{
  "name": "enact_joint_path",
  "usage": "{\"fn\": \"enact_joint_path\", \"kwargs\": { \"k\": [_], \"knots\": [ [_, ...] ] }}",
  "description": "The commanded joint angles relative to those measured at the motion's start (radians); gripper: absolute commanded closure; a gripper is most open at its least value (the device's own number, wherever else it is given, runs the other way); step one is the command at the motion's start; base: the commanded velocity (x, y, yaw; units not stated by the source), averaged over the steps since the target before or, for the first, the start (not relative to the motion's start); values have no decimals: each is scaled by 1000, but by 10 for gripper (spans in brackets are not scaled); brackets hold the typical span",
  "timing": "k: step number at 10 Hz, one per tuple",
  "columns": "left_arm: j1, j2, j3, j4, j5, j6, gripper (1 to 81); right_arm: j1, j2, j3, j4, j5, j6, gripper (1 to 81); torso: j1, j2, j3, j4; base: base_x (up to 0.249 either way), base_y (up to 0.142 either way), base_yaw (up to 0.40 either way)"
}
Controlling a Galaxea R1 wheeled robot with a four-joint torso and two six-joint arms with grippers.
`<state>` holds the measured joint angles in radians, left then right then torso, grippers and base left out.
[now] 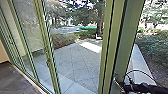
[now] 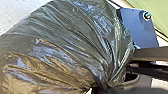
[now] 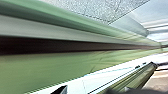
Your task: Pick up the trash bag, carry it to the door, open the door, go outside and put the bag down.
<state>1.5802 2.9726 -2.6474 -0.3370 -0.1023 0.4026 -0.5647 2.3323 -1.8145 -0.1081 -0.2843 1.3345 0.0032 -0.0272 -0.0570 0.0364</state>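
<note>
The trash bag (image 2: 62,47), dark and glossy, bulges out from the left pincer (image 2: 106,88), its plastic drawn into tight pleats that meet at the pincer's grip. The left pincer is closed on that gathered neck; the rest of the bag swells away from it, creased and catching the light. The right pincer (image 1: 120,84) is beside the tall green frame (image 1: 112,47) at the entrance, with a thin cable (image 1: 140,71) arching above it. How far it is open, and whether it touches the frame or has hold of anything, cannot be told.

To the robot's left, glass panels (image 1: 26,30) in slim green frames stand above a dark floor (image 1: 15,78), next to a cream wall (image 1: 3,55). Beyond the glass is grey paving (image 1: 77,60) with a sunlit patch, bordered by shrubs (image 1: 62,38), and a tree trunk (image 1: 100,23) rises past it.
</note>
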Motion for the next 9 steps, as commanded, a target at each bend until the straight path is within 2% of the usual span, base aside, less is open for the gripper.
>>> {"fn": "enact_joint_path", "kwargs": {
  "k": [1, 4, 7, 8, 9],
  "knots": [
    [-30, -4, 3, -4, 66, 2, 811, 255, -126, -2, -18, -19, 49, 10, 0, 0, 0, 0, 0, 0, 0],
    [-29, -4, 3, -4, 66, 2, 811, 303, -206, 34, -27, -69, 19, 10, 1, 1, 0, 0, 0, 0, 0],
    [-29, -4, 3, -4, 66, 2, 811, 346, -246, 52, -93, -131, -8, 10, 2, 1, 0, 0, 0, 0, 0],
    [-29, -3, 3, -4, 66, 2, 811, 367, -256, 67, -113, -160, -8, 10, 2, 1, 0, -32, 0, 0, 0],
    [-29, -1, 3, -4, 66, 2, 811, 390, -265, 81, -130, -184, -8, 10, 3, 1, 0, -37, 0, 0, 0]
  ]
}}
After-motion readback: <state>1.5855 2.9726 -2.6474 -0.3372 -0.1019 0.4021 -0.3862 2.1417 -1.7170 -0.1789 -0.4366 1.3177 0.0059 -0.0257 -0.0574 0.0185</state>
